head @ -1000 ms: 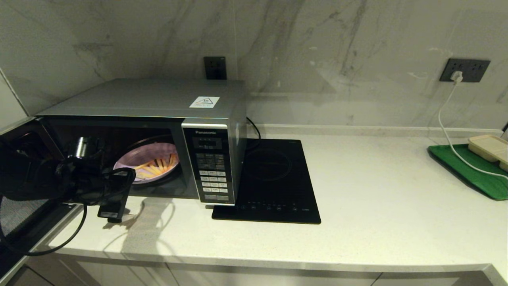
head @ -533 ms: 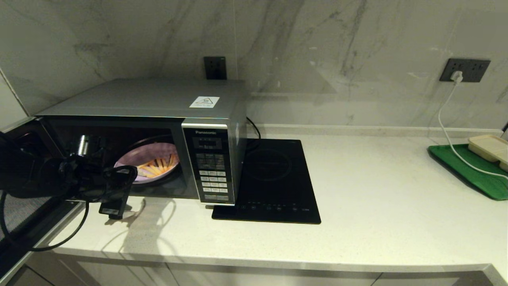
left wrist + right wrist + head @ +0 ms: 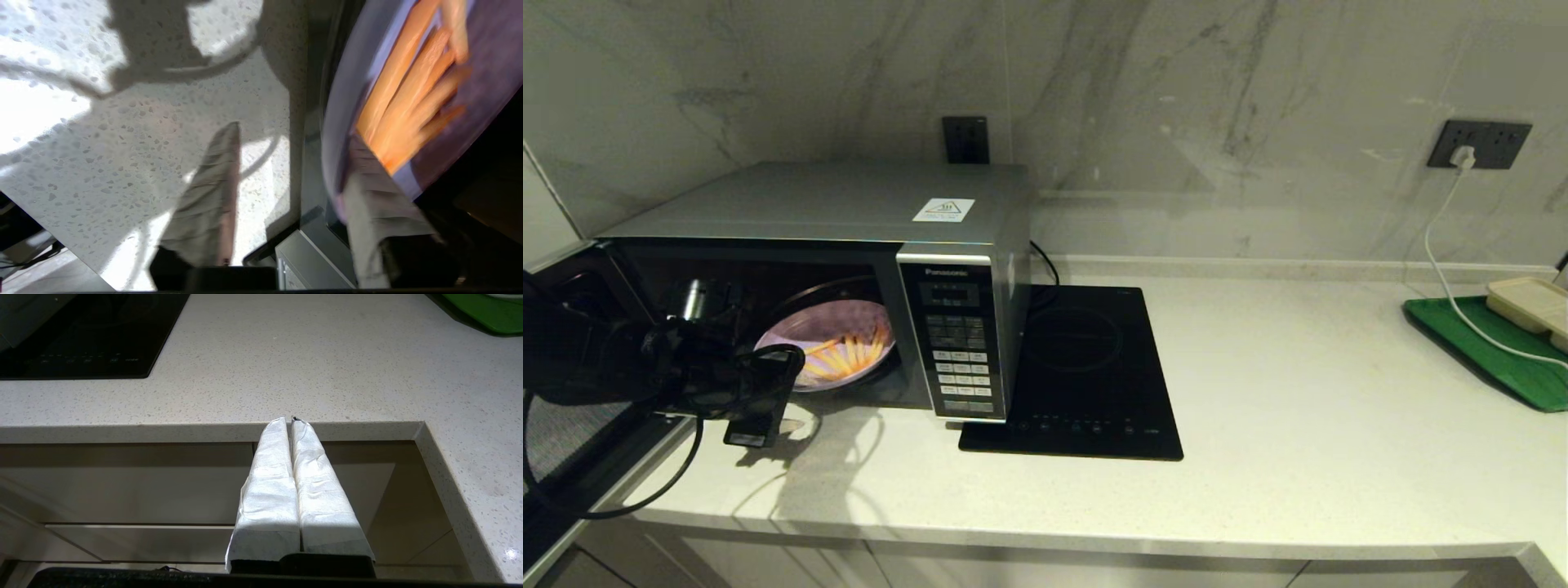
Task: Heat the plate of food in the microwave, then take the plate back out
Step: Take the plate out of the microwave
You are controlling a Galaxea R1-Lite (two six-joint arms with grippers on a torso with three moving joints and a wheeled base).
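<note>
A: From the head, where is the left gripper (image 3: 783, 390)?

B: At the mouth of the open silver box microwave (image 3: 849, 220); the round lilac-purple plate of orange fries (image 3: 829, 345) sits inside, just beyond it.

A: And its wrist view?

B: The left gripper (image 3: 292, 159) stands partly open. One taped finger (image 3: 367, 192) lies against the plate of fries (image 3: 408, 94) at its rim, the other over the speckled white counter (image 3: 122, 134). Not a firm hold yet.

A: The right wrist?

B: The right gripper (image 3: 291, 421), fingers pressed together and holding nothing, is held higher than the counter's edge (image 3: 163, 430).
</note>
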